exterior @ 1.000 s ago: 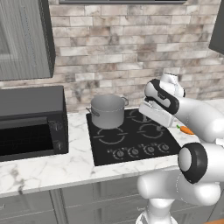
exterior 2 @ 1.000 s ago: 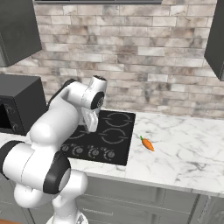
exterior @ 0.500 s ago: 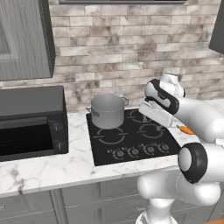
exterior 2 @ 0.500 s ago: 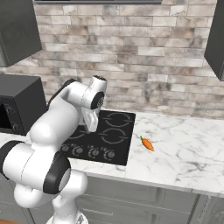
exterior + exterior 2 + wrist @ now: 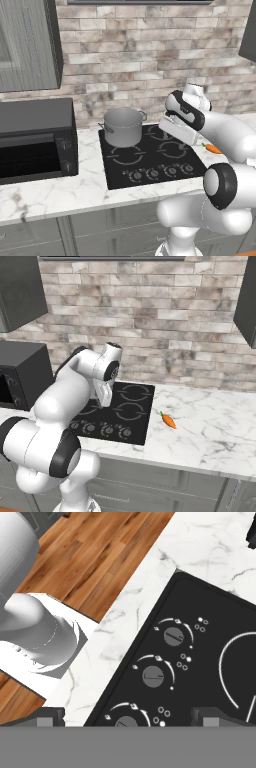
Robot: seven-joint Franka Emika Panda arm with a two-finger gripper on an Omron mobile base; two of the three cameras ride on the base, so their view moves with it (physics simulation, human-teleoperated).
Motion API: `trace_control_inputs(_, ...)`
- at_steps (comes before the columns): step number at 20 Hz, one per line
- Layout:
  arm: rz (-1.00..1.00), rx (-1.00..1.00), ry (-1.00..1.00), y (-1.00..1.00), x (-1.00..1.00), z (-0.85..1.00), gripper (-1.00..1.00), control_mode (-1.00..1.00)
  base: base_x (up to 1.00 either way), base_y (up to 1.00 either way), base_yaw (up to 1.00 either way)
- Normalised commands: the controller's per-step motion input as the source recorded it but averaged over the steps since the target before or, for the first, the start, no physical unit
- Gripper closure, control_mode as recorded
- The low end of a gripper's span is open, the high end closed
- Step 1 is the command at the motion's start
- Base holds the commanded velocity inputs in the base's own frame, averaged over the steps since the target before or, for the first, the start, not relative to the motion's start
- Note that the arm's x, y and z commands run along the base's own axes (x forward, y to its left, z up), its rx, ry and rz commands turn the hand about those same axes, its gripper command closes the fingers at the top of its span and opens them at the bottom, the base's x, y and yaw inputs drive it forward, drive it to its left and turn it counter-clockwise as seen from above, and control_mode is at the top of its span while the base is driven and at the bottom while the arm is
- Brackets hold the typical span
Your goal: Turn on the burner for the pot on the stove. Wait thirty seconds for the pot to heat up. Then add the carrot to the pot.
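Hand view: three knobs (image 5: pixel 172 636), perhaps more.

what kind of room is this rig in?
A rendered home kitchen, by the look of it: a black glass stove with a pot on it, set into a marble counter with a microwave and a brick backsplash.

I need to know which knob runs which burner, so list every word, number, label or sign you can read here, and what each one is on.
Words or numbers: none can be read anywhere.
Stove: no text; beside each knob sits a small cluster of white dots, and a white arc with tick marks curves round it.
Microwave: control panel too small to read.
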Motion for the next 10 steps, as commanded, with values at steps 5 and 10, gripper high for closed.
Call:
trace_control_inputs(5,0.00,0.00,0.00,0.00,0.00,0.00,-1.00,-1.00,0.00,0.00,0.00)
trace_control_inputs(10,0.00,0.00,0.00,0.00,0.00,0.00,-1.00,-1.00,0.00,0.00,0.00)
